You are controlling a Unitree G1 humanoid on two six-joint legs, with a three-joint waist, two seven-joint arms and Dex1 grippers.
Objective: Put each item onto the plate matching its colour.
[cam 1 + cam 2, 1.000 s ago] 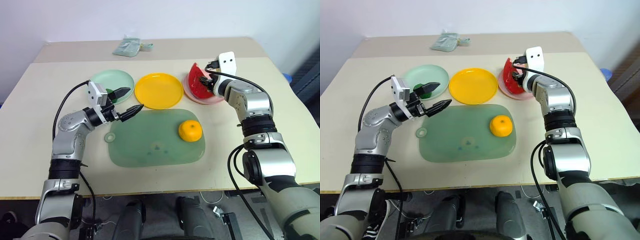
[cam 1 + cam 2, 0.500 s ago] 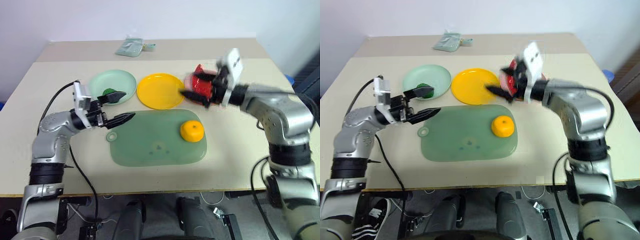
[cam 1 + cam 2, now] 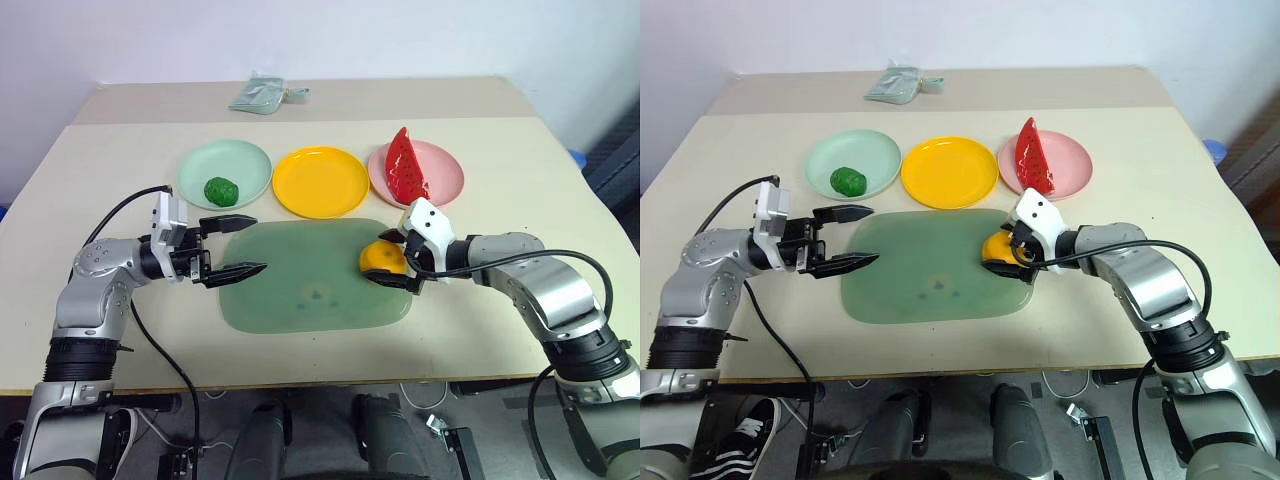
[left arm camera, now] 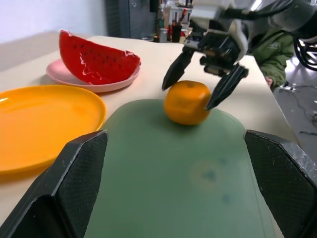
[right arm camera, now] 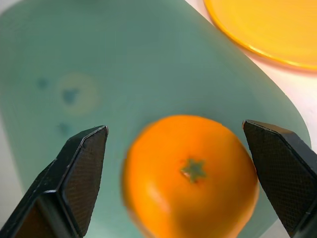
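Note:
The orange mandarin (image 3: 381,259) sits on the right end of the pale green cutting mat (image 3: 300,285). My right gripper (image 4: 188,96) is open, one finger on each side of the mandarin (image 5: 190,176), not closed on it. The red watermelon wedge (image 3: 406,165) lies on the pink plate (image 3: 445,178). On the mint green plate (image 3: 245,160) rests the dark green lump (image 3: 219,190). Between them the yellow plate (image 3: 320,181) holds nothing. My left gripper (image 3: 250,244) is open and empty, hovering level over the mat's left edge and pointing right.
A small teal pouch (image 3: 262,93) lies at the back of the table, beyond the plates. The mat's middle (image 3: 930,270) between my two grippers is bare. Table edges run along the front and both sides.
My right gripper has left the watermelon wedge on the pink plate, opened, and swung back and down to straddle the mandarin. My left gripper has drawn back slightly to the left.

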